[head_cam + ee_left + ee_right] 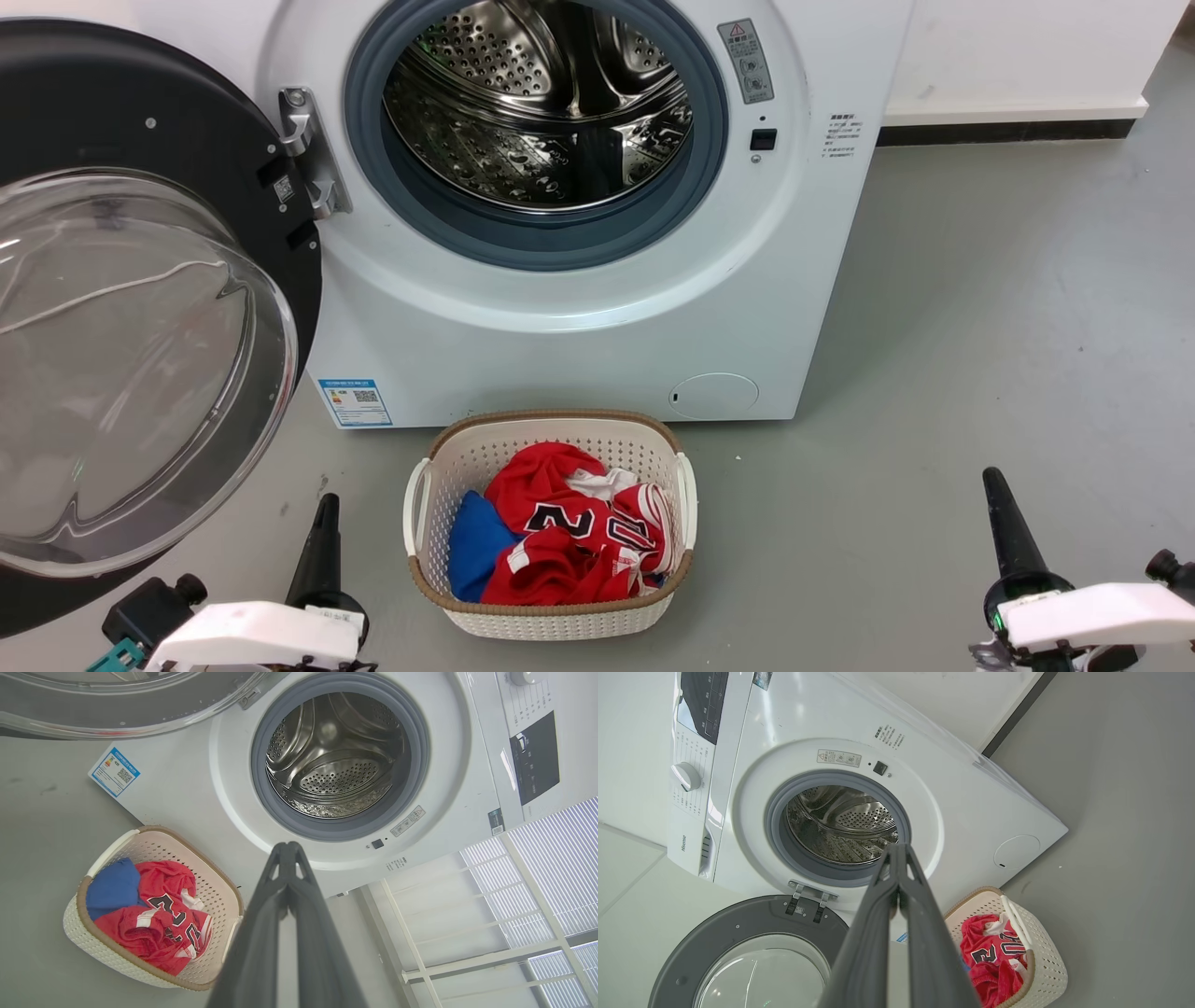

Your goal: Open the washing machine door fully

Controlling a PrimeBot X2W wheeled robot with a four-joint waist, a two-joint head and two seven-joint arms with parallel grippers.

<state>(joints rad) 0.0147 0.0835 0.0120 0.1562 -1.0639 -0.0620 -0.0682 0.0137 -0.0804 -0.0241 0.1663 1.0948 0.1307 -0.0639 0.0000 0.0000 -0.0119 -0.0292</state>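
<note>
Left tool [324, 532] and right tool [1001, 504] both pinched shut, empty, held up in the air pointing forward, well apart from the door [187, 159]. Door hangs swung wide on its hinge [308, 154], left of the washing machine [560, 327], drum [541, 103] fully exposed. Looks done; maybe a last bit of swing left, can't tell

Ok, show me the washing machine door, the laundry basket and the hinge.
washing machine door [131, 373]: head view, glass bowl.
laundry basket [560, 623]: head view, front wall.
hinge [313, 159]: head view, metal bracket.
</note>
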